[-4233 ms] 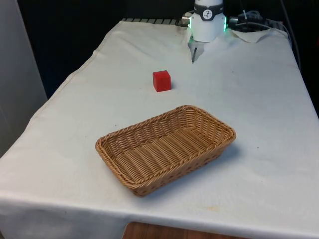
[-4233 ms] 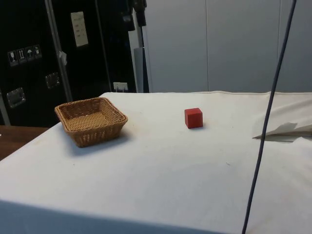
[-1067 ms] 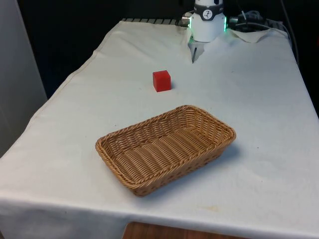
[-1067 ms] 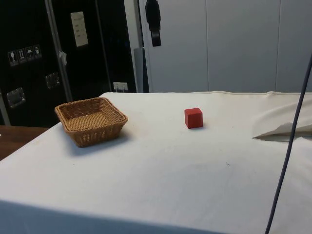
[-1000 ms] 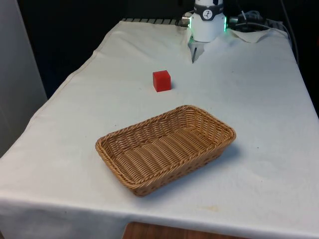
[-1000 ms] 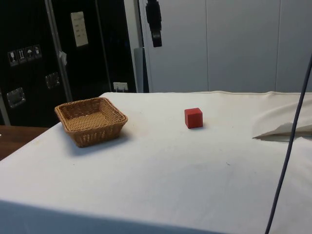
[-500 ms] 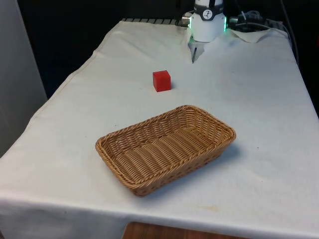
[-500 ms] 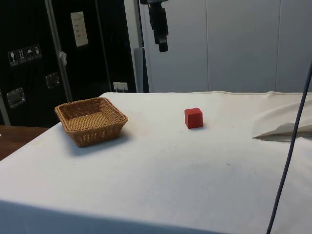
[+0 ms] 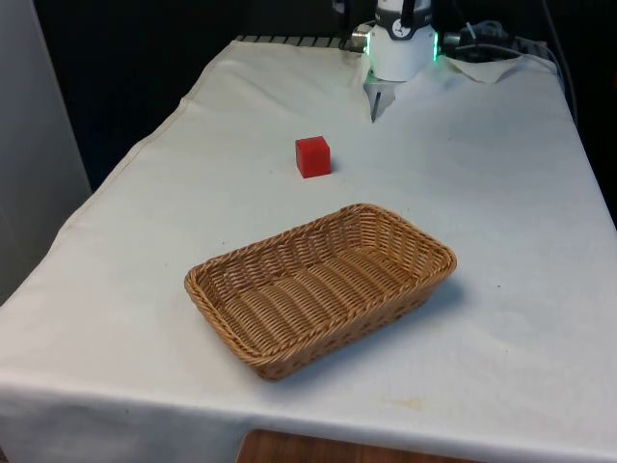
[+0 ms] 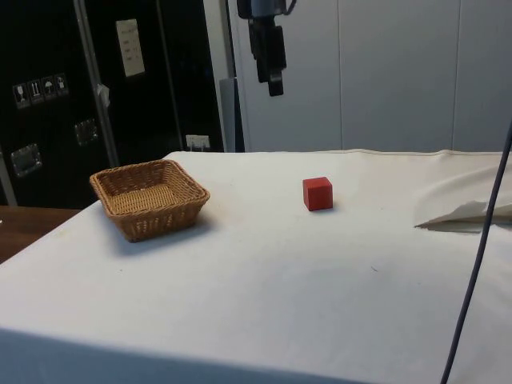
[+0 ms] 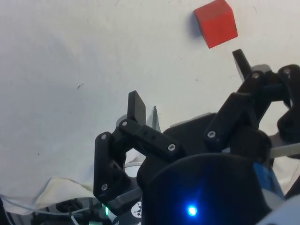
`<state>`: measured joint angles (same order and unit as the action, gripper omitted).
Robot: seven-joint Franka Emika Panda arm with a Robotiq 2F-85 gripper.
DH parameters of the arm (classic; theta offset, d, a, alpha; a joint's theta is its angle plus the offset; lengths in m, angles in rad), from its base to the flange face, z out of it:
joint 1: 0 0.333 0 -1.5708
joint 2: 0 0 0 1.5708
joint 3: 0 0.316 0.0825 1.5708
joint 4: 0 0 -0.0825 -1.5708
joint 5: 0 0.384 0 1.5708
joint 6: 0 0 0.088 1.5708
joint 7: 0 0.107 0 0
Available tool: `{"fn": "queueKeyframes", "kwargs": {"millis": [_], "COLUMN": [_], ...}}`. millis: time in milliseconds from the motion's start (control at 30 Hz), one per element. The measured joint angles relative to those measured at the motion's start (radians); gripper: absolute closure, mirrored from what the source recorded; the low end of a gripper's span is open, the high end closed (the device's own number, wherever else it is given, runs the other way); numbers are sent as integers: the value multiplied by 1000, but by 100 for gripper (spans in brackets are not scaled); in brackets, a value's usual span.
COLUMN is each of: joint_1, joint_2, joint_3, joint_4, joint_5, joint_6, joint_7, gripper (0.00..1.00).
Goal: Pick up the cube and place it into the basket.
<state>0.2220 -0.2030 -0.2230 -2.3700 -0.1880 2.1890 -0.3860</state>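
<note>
1 relation matters to me here: the cube [image 10: 318, 194] sits low on the tabletop [image 10: 336, 272] while my gripper [image 10: 272, 72] hangs high above it, offset toward the basket [image 10: 149, 197] side in the side view. in the wrist view the cube [image 11: 216, 23] lies out beyond the 2 fingers [image 11: 136, 107], closer to the far finger tip than to the midline of the gripper [image 11: 190, 79], so i judge the gap is not yet centred over it. the fingers stand wide apart with nothing between them.

in the front view the cube [image 9: 312, 156] rests on the white cloth toward the far end of the tabletop [image 9: 501, 193], well apart from the basket [image 9: 320, 287], which lies nearer the camera with its long axis running diagonally. the cube has no long axis to speak of; in the wrist view its faces look nearly square to the line between the fingers, so i judge little or no wrist rotation is needed to square the grasp.

my read of the coming move: shift sideways until the cube falls between the fingers, then descend. the basket holds nothing, so the task is at its start.
</note>
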Motion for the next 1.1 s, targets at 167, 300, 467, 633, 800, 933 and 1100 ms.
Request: {"fn": "queueKeyframes", "kwargs": {"millis": [167, 300, 467, 633, 800, 933, 1100], "joint_1": [-4, -8, -11, -12, -13, -15, -16], "joint_2": [-13, -19, -21, -21, -21, -21, -21], "joint_3": [-6, -12, -26, -41, -64, -82, -101], "joint_4": [-34, -55, -76, -95, -112, -126, -140], "joint_5": [0, 1, 6, 13, 22, 24, 26], "joint_6": [31, 49, 66, 82, 95, 111, 126], "joint_7": [-25, -45, -75, -105, -142, -166, -190], "gripper": [0, 0, 0, 0, 0, 0, 0]}}
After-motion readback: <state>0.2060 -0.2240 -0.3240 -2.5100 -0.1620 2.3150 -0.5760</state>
